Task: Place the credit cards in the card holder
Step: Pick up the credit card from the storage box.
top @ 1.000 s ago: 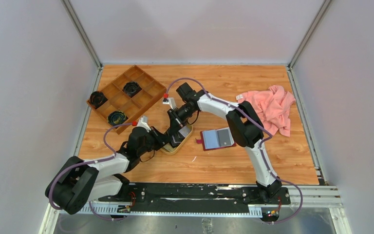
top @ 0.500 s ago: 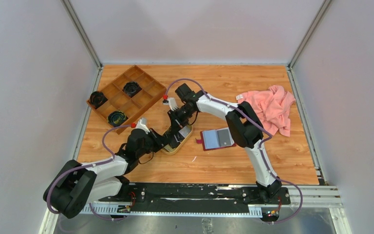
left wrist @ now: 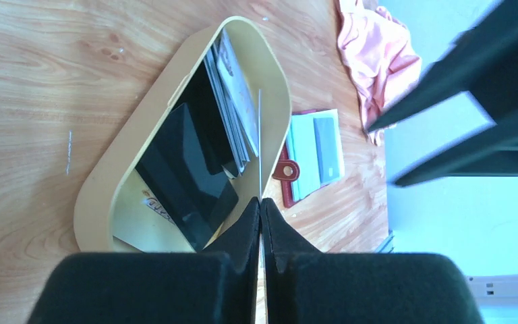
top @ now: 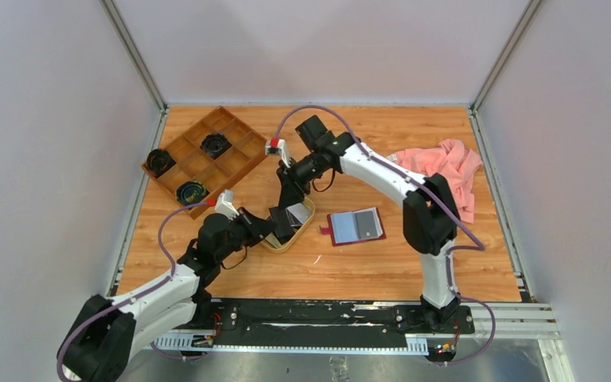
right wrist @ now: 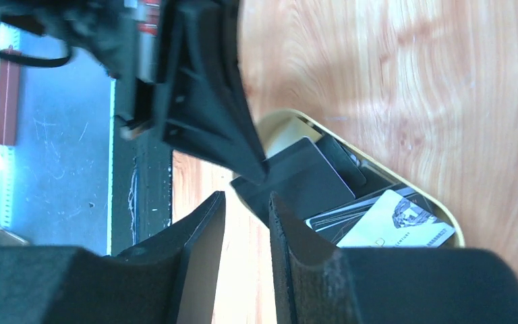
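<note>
The open dark red card holder [top: 356, 226] lies flat, grey-blue inside up, right of the oval tan tray [top: 285, 247]. My left gripper [top: 277, 224] is shut on a credit card [top: 295, 213] and holds it on edge just above the tray. In the left wrist view the gripper [left wrist: 260, 200] pinches that card [left wrist: 260, 135], seen edge-on, with the card holder [left wrist: 317, 148] beyond it. More cards [left wrist: 233, 101] lie in the tray [left wrist: 108, 169]. My right gripper [top: 288, 191] is open and empty above the tray's far end. In its own view [right wrist: 246, 199] it faces the held card [right wrist: 297, 177] and a white card [right wrist: 394, 223].
A brown compartmented box [top: 207, 159] with black coiled items stands at the back left. A pink cloth [top: 445, 175] lies at the back right and also shows in the left wrist view [left wrist: 378, 54]. The two grippers are close together over the tray.
My right gripper has risen out of the tray and pulled back. My left gripper has risen a little and now holds a card lifted on edge over the tray.
</note>
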